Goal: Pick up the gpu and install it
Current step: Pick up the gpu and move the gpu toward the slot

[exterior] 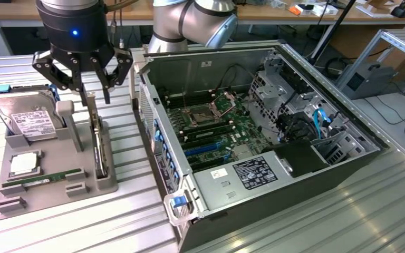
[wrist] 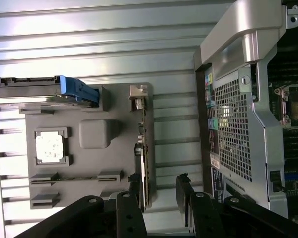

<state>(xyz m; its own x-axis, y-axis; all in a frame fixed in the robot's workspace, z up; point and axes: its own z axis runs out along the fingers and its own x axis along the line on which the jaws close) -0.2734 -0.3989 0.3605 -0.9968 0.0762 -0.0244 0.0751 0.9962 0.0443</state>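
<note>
Right under your gripper (exterior: 92, 96), at 6 o'clock in the exterior view, the gpu (exterior: 101, 153) stands on edge in the gray holder (exterior: 44, 197) — long side running 12 to 6. Its jaws are wide apart, with nothing in them.

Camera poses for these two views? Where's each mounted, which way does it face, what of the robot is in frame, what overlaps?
Exterior view: off the arm, raised, angled down at the table with the parts holder and the open computer case; shows the arm and the open gripper above the gpu.
Wrist view: on the wrist, looking down past the gripper at the parts holder; the gpu is edge-on between the fingertips, the computer case alongside.
Shared: gripper, gpu, parts holder, hard drive, computer case.
</note>
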